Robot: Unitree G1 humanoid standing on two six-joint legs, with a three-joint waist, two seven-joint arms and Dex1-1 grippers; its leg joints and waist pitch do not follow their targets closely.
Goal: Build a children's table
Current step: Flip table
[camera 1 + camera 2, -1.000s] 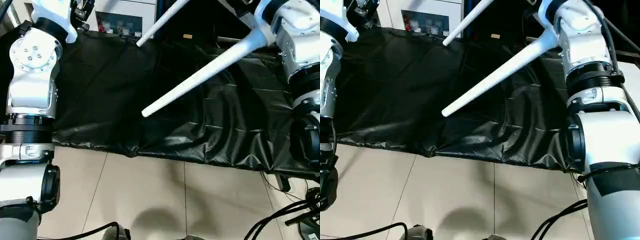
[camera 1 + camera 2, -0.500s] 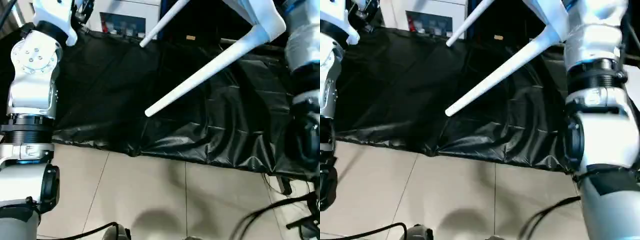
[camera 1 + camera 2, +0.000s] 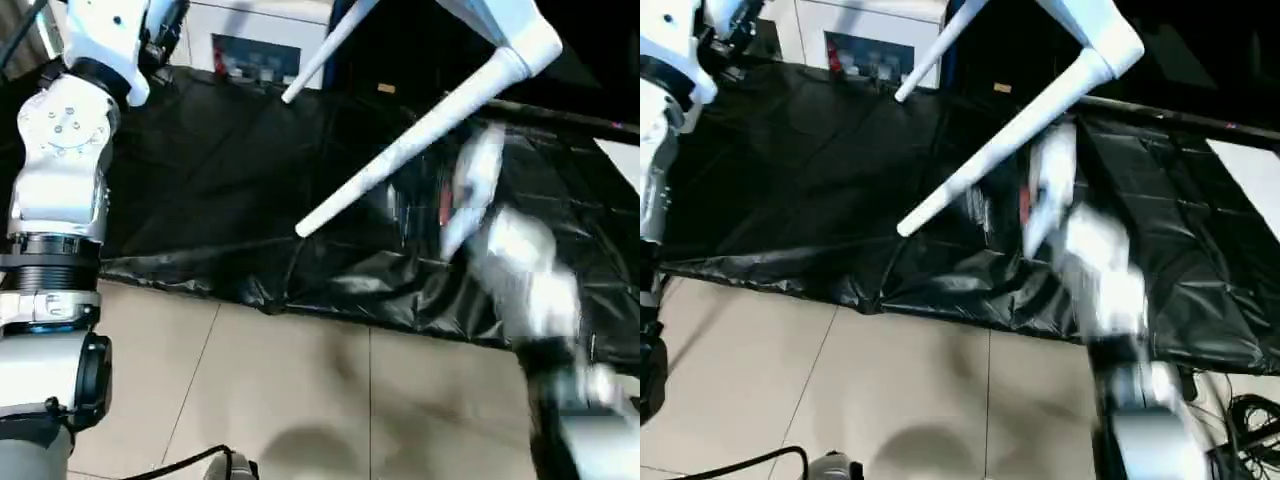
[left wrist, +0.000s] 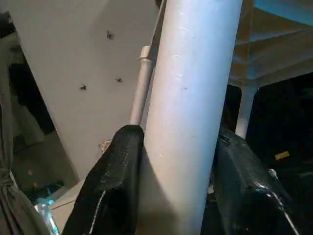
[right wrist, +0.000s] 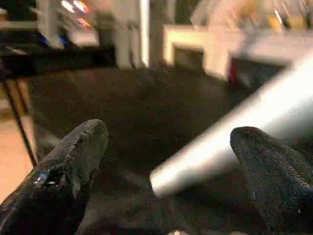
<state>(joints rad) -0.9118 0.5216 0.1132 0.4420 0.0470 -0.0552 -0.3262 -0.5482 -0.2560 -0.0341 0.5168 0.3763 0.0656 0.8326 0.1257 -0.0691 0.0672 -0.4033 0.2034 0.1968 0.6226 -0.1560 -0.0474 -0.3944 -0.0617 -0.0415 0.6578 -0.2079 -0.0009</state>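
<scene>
Dropping away from the raised tabletop corner (image 3: 520,35), right arm is sweeping down as a blur, its pincer (image 5: 166,161) gaping empty near a leg (image 3: 400,165), leaving left pincer (image 4: 178,171) alone clamping another leg (image 4: 193,98) aloft over the black-draped desk (image 3: 200,180).

Two table legs (image 3: 400,160) slanting above the sheet-covered table (image 3: 200,200), farther leg (image 3: 320,50) behind the nearer, cabinet (image 3: 255,40) behind the sheet, floor (image 3: 300,400) in front.
</scene>
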